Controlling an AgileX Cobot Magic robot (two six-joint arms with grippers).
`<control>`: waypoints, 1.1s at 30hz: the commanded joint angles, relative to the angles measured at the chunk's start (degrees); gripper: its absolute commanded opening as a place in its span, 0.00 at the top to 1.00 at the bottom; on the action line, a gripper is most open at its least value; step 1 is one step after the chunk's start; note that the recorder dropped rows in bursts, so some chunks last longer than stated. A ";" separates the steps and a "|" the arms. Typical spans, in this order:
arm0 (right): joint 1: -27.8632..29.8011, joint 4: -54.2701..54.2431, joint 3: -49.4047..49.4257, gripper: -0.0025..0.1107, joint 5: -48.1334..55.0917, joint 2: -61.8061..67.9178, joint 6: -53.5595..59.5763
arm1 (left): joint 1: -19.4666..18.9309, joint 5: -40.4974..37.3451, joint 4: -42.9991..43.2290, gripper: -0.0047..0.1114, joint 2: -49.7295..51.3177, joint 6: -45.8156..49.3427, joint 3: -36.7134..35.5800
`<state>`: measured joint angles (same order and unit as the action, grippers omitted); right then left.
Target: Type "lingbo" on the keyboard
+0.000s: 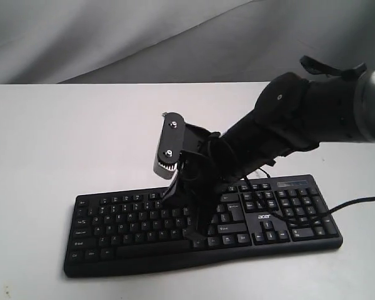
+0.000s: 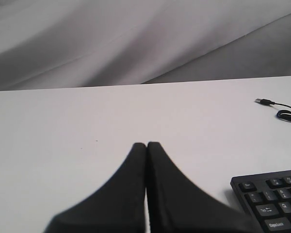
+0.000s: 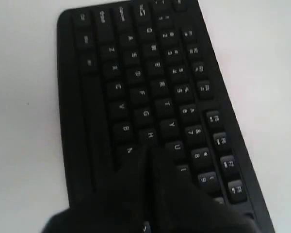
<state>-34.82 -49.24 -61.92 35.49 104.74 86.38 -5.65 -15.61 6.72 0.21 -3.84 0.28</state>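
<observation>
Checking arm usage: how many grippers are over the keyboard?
1: right gripper, fingers shut, over letter keys of the keyboard. Left gripper is over the table, beside the keyboard.

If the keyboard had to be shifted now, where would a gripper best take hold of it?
Probably the keyboard by the short end at the exterior view's left, coming from that side: it lies flat, that thin edge is free, while the right gripper is over the middle keys.

Diffuse, even illumination; soft focus at close range.
The white table (image 1: 37,137) is bright without glare; shadows are faint. Legends on the keyboard (image 3: 136,82) blur in the right wrist view, and the left gripper (image 2: 146,145) is defocused.
</observation>
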 commanded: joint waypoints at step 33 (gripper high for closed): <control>-0.46 5.84 3.20 0.98 -9.40 4.35 -5.29 | -0.06 0.63 -0.01 0.96 -0.21 -0.12 -0.28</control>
<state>-35.26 -44.13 -58.93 26.54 109.20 81.70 -5.65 -15.61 6.72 0.21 -3.84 0.28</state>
